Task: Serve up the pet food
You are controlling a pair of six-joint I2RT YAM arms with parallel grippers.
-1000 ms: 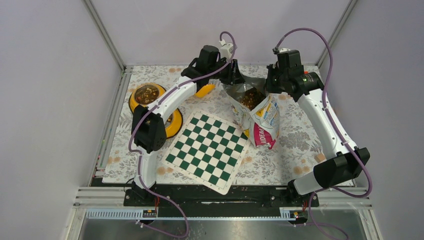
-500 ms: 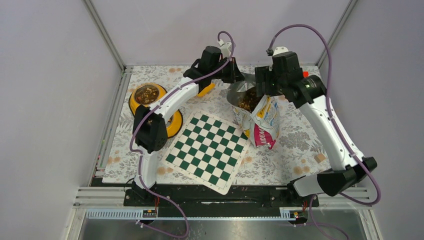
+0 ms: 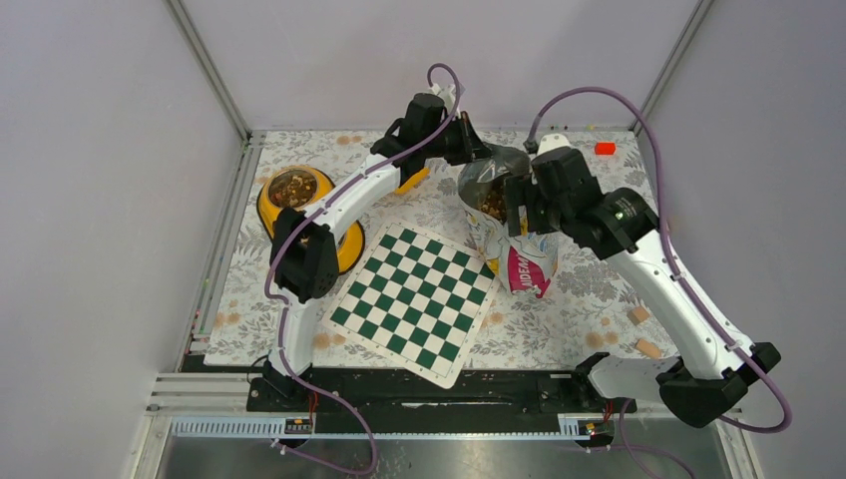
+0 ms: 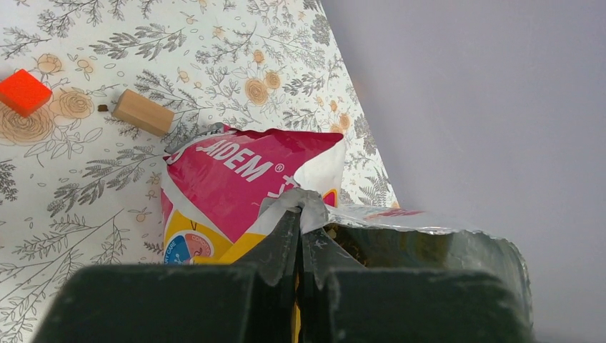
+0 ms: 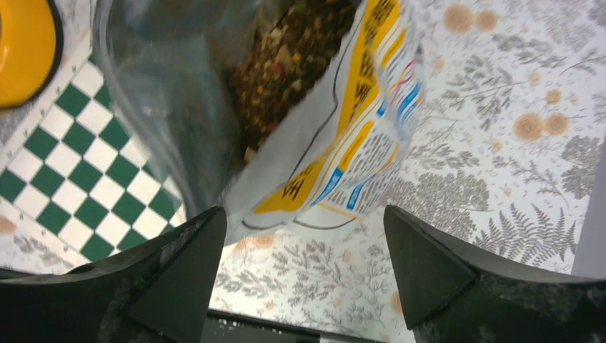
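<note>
The top external camera looks down from above and behind the arm bases over the whole table [image 3: 589, 274]. The left wrist camera sits close behind the left gripper [image 4: 301, 229], facing the rim of the pet food bag [image 4: 236, 171]. The right wrist camera peers steeply down into that bag, which all three views share.

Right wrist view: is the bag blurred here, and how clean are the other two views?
Right wrist: the food bag and kibble are smeared, print unreadable. Left wrist: lettering crisp, the left gripper a dark, underexposed mass. Top external: even soft light, no glare.
</note>
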